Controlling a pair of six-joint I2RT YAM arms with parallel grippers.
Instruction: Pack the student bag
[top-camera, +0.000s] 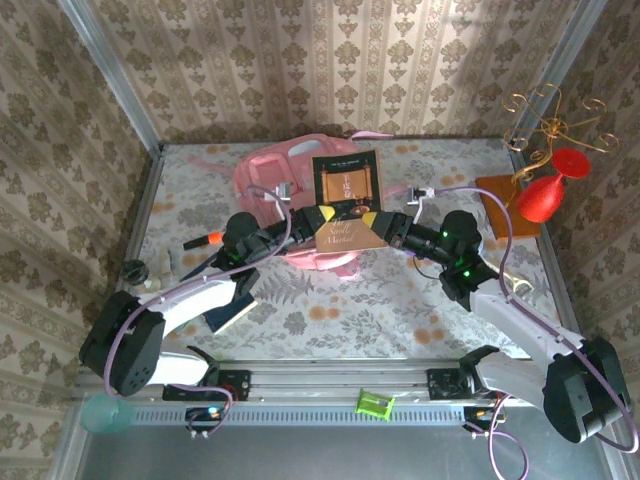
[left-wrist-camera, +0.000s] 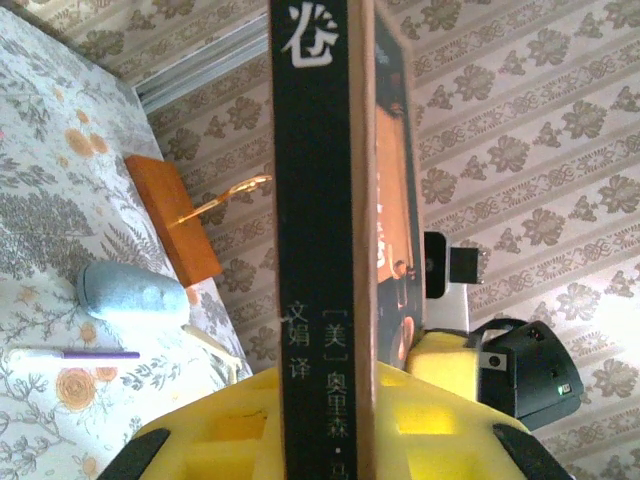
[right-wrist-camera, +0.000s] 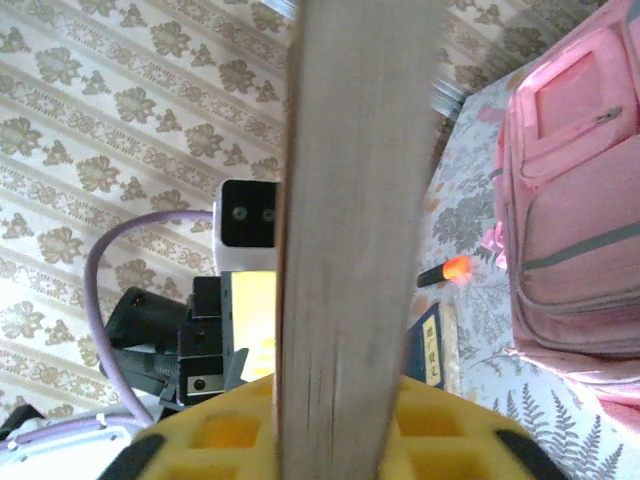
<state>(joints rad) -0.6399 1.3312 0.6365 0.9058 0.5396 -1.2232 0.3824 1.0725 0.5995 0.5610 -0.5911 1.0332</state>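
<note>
- Two claws meet over the middle of the table (top-camera: 400, 300) and hold one book (top-camera: 347, 185) between them, its front cover facing up.
- The left gripper (top-camera: 325, 217) is clamped on the book's black spine. In the left wrist view the spine, printed with pale Chinese characters, stands between the yellow fingers (left-wrist-camera: 220, 430).
- The right gripper (top-camera: 378, 222) is nearly closed on the opposite edge. In the right wrist view the pale page edge sits tight between its yellow fingers (right-wrist-camera: 470, 440).
- The book's cover is black with an orange panel, and its near part is tan with cursive lettering.
- The student bag (top-camera: 265, 175) lies flat at the far middle of the table, under and behind the raised book, and its front pockets show in the right wrist view (right-wrist-camera: 580, 200).
- An orange-tipped marker (top-camera: 207, 240) lies left of the bag, and a blue book (top-camera: 225, 312) lies under the left arm.
- A wooden stand (top-camera: 505, 200) with gold wire and a red goblet (top-camera: 545, 195) are at the far right.
</note>
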